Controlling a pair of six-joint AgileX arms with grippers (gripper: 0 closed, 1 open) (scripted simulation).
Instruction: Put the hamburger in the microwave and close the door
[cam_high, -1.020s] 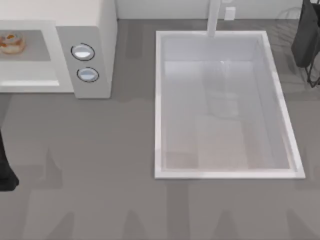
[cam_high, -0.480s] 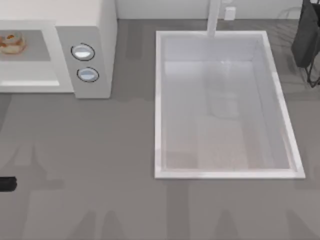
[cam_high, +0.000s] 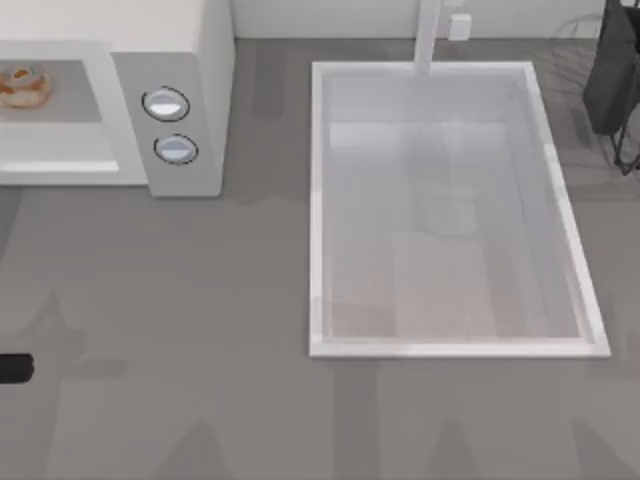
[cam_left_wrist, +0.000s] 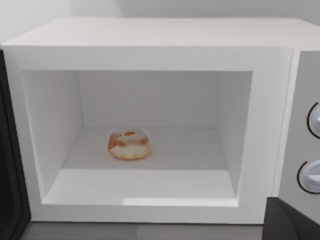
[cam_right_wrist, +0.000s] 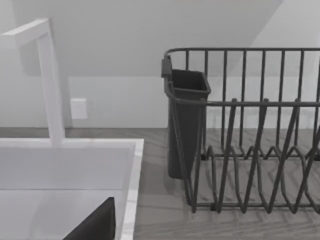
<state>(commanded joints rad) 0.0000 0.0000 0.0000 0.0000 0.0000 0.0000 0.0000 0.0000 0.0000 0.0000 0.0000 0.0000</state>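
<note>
Fingers of the left arm: I could not tell their state; the open door (cam_left_wrist: 9, 165) stood beside the microwave (cam_left_wrist: 150, 40), hamburger (cam_left_wrist: 129, 145) already inside.

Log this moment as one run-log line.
hamburger: inside microwave cavity, on its floor | door: open | left arm: table's left edge | step left: close door

The hamburger (cam_left_wrist: 129, 145) sits inside the microwave (cam_left_wrist: 150, 40), straight ahead of the left gripper — knobs (cam_high: 166, 104) to the cavity's right, door (cam_left_wrist: 7, 165) swung open at its left. The sink (cam_high: 318, 200) lies right of the microwave, the rack (cam_right_wrist: 250, 130) beyond it.
</note>
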